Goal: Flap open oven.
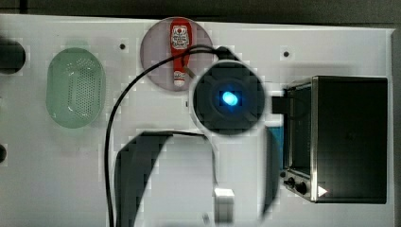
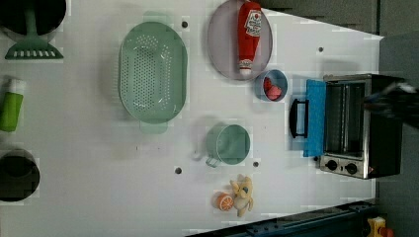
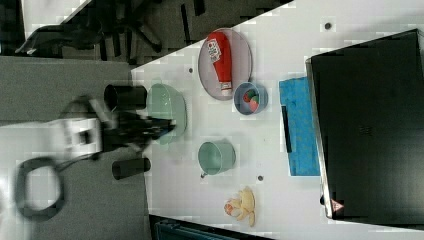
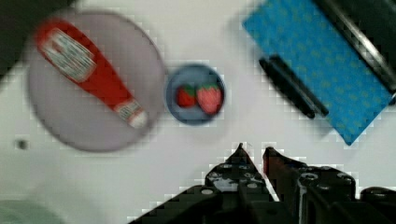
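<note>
The oven (image 1: 350, 137) stands at the top view's right, black-topped with a silver front and two knobs (image 2: 341, 167). Its blue door (image 2: 315, 118) hangs folded down flat in front of it, dark bar handle (image 2: 295, 117) outermost; the oven's inside (image 2: 346, 118) shows. In the wrist view the door (image 4: 322, 60) and handle (image 4: 292, 86) lie apart from my gripper (image 4: 253, 149). The gripper hovers over bare white table, its fingertips (image 4: 240, 148) a narrow gap apart with nothing between them. From above, the arm's wrist (image 1: 229, 99) covers the spot just in front of the door.
A ketchup bottle (image 2: 248, 34) lies on a grey plate (image 2: 222, 44). A blue bowl of strawberries (image 2: 272, 86) sits close to the door's corner. A green colander (image 2: 153, 71), a green cup (image 2: 228, 144) and a small toy with an orange slice (image 2: 237, 195) stand further off.
</note>
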{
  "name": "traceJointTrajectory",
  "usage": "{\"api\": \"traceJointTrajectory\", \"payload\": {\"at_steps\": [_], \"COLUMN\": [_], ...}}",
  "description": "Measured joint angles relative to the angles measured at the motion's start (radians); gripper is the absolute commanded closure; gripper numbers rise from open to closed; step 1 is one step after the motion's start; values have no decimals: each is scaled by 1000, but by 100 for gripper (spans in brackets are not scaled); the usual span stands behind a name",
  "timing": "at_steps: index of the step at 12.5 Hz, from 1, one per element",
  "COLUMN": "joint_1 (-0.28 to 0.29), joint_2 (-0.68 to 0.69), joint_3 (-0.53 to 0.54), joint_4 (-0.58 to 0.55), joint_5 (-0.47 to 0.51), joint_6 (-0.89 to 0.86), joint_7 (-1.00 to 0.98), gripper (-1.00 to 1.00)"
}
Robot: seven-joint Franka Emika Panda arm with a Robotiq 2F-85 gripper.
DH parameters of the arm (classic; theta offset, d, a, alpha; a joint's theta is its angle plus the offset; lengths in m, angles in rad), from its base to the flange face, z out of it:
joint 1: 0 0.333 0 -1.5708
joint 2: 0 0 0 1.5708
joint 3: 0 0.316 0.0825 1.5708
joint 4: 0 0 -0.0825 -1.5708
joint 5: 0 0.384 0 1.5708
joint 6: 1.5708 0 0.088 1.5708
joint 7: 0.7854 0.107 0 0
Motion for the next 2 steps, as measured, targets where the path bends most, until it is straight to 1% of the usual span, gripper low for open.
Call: {"api": "traceJointTrajectory", "payload": {"at_steps": [2], "joint_1": [-3], "joint_2": [-62], "joint_3": [-9], "joint_4": [78], "joint_5": [-3], "joint_6": [-90], "joint_7": [2], "gripper": [65]}}
